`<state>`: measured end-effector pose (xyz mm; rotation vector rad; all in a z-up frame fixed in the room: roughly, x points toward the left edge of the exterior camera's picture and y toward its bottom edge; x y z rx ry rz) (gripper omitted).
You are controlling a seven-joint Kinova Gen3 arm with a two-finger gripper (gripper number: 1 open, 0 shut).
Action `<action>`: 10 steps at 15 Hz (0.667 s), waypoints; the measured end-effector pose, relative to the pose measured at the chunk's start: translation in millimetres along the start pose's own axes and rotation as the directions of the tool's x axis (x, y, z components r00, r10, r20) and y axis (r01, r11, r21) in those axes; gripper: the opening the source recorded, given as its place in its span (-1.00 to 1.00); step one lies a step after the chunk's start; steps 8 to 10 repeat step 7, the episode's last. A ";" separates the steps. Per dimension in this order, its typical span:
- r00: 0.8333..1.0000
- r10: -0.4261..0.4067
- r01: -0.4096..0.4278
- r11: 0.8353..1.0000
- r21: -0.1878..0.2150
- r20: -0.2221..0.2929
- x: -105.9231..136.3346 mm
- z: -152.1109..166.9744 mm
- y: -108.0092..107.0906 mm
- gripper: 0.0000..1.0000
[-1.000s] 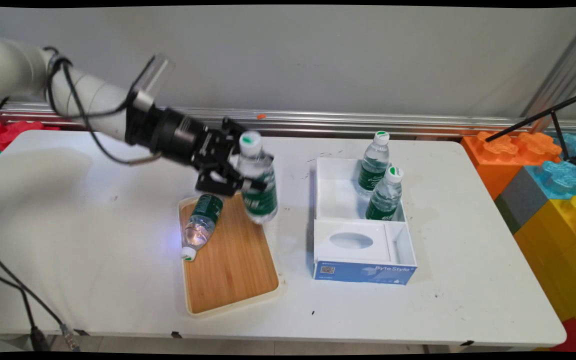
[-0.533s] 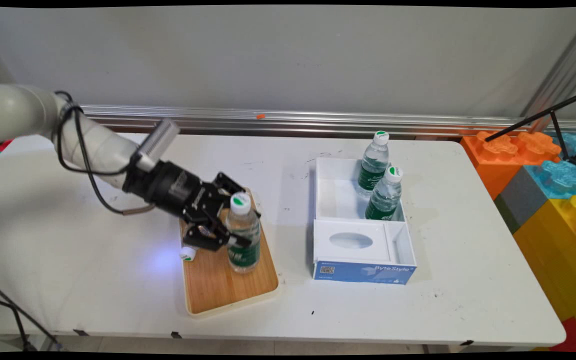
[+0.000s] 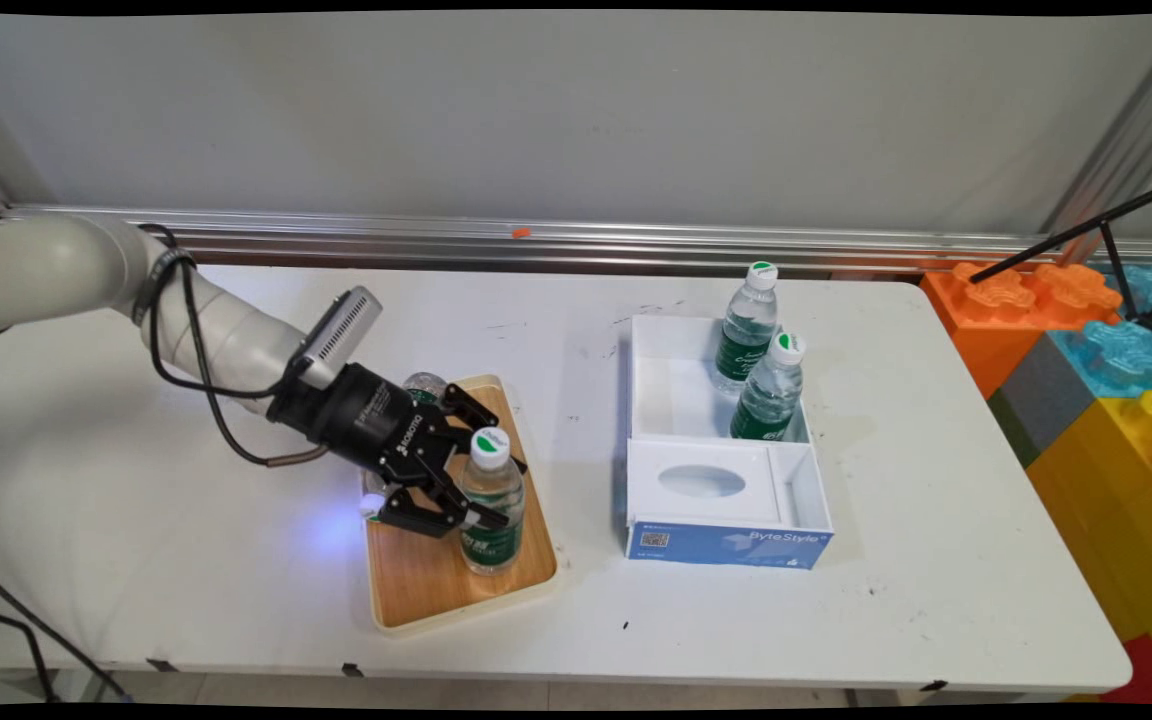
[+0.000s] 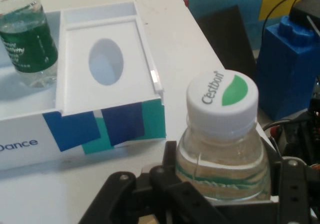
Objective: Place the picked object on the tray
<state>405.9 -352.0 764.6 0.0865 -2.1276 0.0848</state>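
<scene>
- The gripper (image 3: 464, 500) is clamped round a bottle (image 3: 491, 515) that stands upright on the tray (image 3: 416, 590), towards its right edge.
- In the hand view the fingers (image 4: 292, 194) flank the bottle (image 4: 222, 144) below its white cap.
- Another bottle (image 3: 423, 384) lies at the tray's far end, mostly hidden under the arm.
- Two bottles (image 3: 758, 350) stand in the far right corner of the white box (image 3: 726, 540), well apart from the tray.
- Judged from this: one bottle is set on the tray but not yet let go; two remain in the box.

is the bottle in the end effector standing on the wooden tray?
Yes: the bottle stands upright with its base on the wooden tray, and the end effector is closed around its body.
</scene>
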 end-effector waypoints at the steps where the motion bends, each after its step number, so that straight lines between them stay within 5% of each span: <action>1: 1.000 0.002 -0.002 1.000 -0.001 0.001 -2.3 2.5 0.9 -1.00; 3: 1.000 0.007 -0.007 1.000 -0.002 0.001 -4.9 5.1 1.9 -1.00; 4: 1.000 0.011 -0.011 1.000 -0.004 0.002 -6.3 6.3 2.5 1.00; 10: 1.000 0.022 -0.022 1.000 -0.008 0.009 -12.4 6.0 6.0 1.00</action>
